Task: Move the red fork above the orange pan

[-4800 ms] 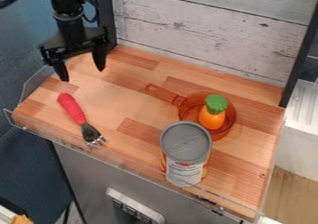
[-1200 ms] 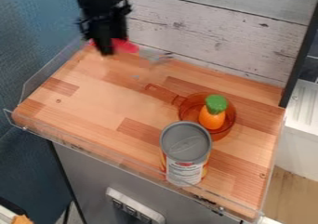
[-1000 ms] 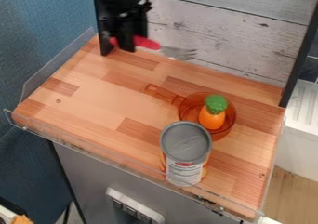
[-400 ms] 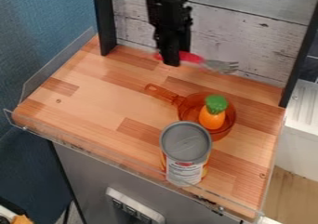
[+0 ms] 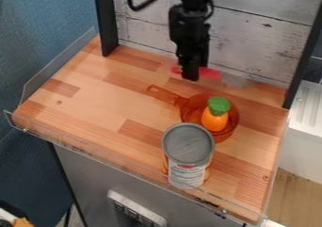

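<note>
- The red fork [image 5: 212, 73] is beyond the orange pan [image 5: 190, 114], on its wall side, its handle clamped between the fingers of the gripper [image 5: 192, 75] and its tines pointing away from the pan's handle.
- Whether the fork touches the tabletop [image 5: 113, 99] beyond the pan cannot be told.
- The step in hand looks like setting the fork down just beyond the pan; the place seems nearly right.
- Lower it slowly and level, so handle and tines meet the wood together and the fork does not roll toward the pan.
- Keep the fingers clear of the pan's rim and handle; a nudge could shift it and the toy vegetable [image 5: 215, 119] inside.
- Release only once the fork bears on the wood, then lift straight up, away from the pan.
</note>
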{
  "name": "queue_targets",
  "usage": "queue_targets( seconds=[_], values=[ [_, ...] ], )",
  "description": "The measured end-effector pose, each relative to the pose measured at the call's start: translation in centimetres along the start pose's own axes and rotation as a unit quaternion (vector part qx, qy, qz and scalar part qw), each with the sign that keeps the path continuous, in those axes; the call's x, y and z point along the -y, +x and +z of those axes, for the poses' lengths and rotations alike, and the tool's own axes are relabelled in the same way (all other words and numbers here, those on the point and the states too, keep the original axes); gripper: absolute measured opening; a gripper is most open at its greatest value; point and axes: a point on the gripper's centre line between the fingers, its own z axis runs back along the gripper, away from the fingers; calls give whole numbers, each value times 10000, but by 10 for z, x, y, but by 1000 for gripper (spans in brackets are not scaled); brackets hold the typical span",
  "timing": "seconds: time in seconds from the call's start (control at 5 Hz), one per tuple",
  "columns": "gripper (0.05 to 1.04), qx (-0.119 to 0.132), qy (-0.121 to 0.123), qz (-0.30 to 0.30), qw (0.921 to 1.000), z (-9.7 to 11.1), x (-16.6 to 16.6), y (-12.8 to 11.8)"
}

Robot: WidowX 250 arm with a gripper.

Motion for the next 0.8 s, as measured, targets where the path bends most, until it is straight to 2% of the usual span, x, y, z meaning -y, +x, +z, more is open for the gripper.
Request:
queue_targets(
  seconds=[0.2, 0.4, 0.6, 0.8],
  values=[
    [435, 187, -174, 24, 9997, -8, 7, -1],
    [502, 186, -135, 1, 9997, -22, 8, -1],
    [706, 216, -75, 105, 9997, -22, 8, 0],
    [950, 208, -17, 256, 9995, -22, 4, -1]
  ],
)
